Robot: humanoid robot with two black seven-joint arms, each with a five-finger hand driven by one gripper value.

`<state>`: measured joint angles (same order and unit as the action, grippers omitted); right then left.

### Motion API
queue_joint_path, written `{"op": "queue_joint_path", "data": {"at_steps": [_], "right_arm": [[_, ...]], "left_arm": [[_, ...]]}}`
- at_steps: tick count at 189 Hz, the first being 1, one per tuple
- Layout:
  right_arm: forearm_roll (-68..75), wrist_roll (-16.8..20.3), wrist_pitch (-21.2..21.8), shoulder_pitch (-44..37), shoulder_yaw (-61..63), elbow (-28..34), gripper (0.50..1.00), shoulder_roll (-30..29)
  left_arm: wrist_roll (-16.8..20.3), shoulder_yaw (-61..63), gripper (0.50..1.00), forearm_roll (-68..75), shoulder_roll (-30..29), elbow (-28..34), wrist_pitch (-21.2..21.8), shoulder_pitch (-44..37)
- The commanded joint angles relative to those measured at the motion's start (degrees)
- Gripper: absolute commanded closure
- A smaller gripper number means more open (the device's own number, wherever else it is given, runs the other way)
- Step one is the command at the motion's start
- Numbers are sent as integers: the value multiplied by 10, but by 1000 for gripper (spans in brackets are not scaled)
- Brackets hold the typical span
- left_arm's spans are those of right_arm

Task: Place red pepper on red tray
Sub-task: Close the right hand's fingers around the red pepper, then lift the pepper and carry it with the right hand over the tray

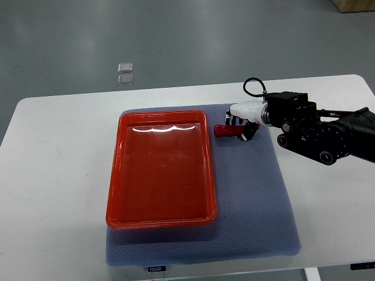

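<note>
While gripping the red pepper (225, 131), the right hand (241, 122) sits beside the red tray (126, 205)

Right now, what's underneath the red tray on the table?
The red tray sits on a blue-grey mat, which lies on the white table. The mat shows mainly past the tray's right and bottom edges in the top view. Whether anything else lies beneath the tray is hidden by the tray itself.

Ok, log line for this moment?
right hand shut on red pepper | over blue mat | red tray empty | left arm unseen

Red tray (161, 170); dark red pepper (225, 131); grey-blue dotted mat (258, 199).
</note>
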<state>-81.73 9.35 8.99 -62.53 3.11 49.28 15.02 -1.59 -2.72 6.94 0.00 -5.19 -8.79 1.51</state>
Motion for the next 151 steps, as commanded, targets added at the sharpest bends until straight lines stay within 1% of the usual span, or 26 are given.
{"op": "queue_joint_path", "data": {"at_steps": [1, 14, 63, 137, 151], "right_arm": [[1, 0, 5, 0, 1, 0, 922, 0], [1, 0, 8, -1, 1, 0, 955, 0], [0, -5, 8, -9, 2, -1, 955, 9], [11, -6, 7, -56, 10, -1, 953, 18], [13, -7, 8, -59, 10, 2, 951, 12]], "left_arm": [[-1, 0, 500, 0, 0, 0, 0, 0], [0, 0, 500, 0, 0, 0, 0, 0], [0, 0, 500, 0, 0, 0, 0, 1], [0, 0, 500, 0, 0, 0, 0, 0], [0, 0, 500, 0, 0, 0, 0, 0]]}}
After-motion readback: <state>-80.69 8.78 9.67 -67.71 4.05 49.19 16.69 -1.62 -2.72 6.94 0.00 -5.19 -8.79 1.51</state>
